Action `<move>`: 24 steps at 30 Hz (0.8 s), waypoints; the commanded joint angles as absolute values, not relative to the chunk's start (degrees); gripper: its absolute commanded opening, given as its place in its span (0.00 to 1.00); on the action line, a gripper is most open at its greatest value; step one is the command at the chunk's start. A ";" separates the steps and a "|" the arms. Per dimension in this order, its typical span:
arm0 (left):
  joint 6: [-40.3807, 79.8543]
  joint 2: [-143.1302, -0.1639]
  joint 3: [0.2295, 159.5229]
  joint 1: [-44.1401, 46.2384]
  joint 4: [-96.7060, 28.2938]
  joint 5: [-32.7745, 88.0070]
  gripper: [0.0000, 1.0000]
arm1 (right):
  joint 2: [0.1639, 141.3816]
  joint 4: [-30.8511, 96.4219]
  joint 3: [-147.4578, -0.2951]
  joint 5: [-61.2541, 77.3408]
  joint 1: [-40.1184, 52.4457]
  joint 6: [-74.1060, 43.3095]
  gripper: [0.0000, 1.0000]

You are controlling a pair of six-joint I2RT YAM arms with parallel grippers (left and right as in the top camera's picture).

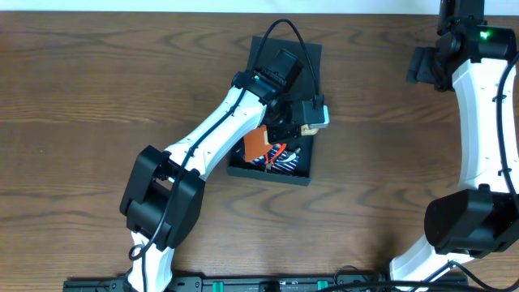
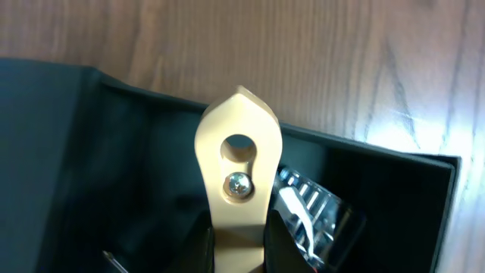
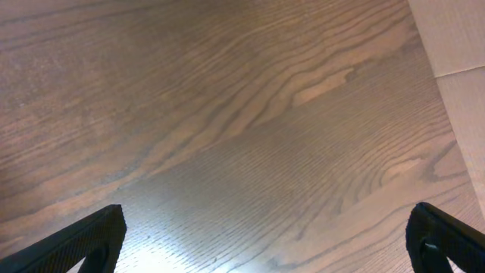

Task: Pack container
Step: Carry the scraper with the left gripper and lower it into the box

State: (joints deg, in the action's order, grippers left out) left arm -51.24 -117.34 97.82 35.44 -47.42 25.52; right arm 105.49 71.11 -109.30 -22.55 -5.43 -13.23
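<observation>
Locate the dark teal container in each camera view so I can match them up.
Overhead: the container sits at centre, partly under the left arm.
Left wrist: the container's dark walls fill the lower frame.
Right wrist: not in it.
Shared landmark: the wooden table, seen in all three.

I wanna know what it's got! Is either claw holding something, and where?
The left gripper pinches a tan pointed piece by its lower end. The right gripper holds nothing.
</observation>
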 commanded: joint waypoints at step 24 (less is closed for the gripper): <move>-46.13 -120.99 98.37 34.44 -50.78 20.25 0.06 | 105.23 71.16 -110.10 -23.31 -5.54 -13.67 0.99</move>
